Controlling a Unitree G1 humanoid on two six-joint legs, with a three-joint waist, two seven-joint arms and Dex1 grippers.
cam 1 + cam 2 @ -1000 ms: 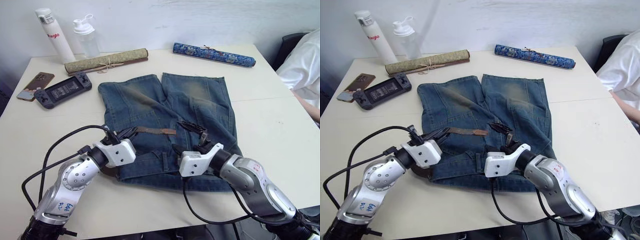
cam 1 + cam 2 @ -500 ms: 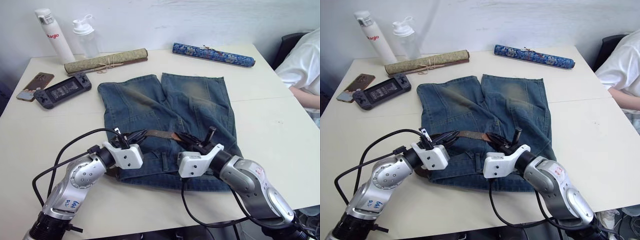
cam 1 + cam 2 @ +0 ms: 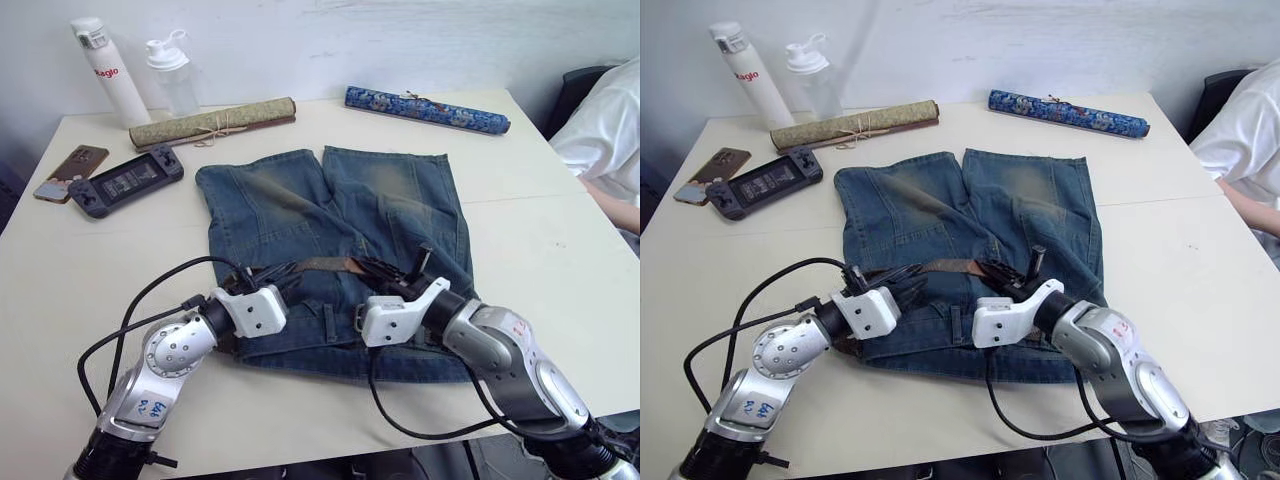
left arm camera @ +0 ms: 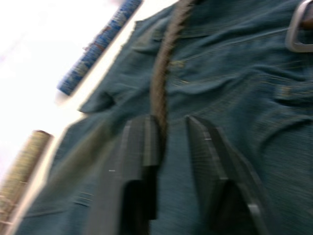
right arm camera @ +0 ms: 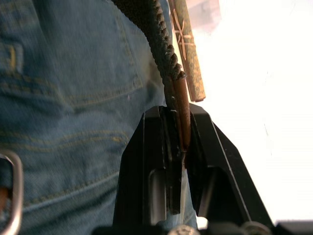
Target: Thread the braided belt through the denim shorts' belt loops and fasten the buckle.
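Note:
The denim shorts (image 3: 390, 190) lie flat mid-table, waistband toward me, with a belt loop (image 3: 327, 320) between my arms. The braided belt (image 3: 325, 265) runs across the shorts from one gripper to the other. My right gripper (image 5: 176, 115) is shut on the belt's brown leather tip and sits right of centre (image 3: 385, 272). My left gripper (image 3: 283, 277) is open; in its wrist view the woven strap (image 4: 164, 73) lies against one finger (image 4: 144, 142), with denim showing in the gap. The silver buckle (image 4: 298, 32) rests on the denim near the waistband, also seen as the buckle (image 5: 12, 191).
At the back stand a white bottle (image 3: 100, 70) and a clear bottle (image 3: 172, 75), with a rolled olive mat (image 3: 213, 122) and a blue patterned roll (image 3: 427, 110). A game console (image 3: 125, 180) and phone (image 3: 70, 165) lie left. A person's white sleeve (image 3: 605, 120) is at the right edge.
My right gripper went from open to shut on the belt's leather tip. My left gripper, shut before, has opened beside the strap. My left arm shifted slightly right and down, while my right arm stayed almost in place.

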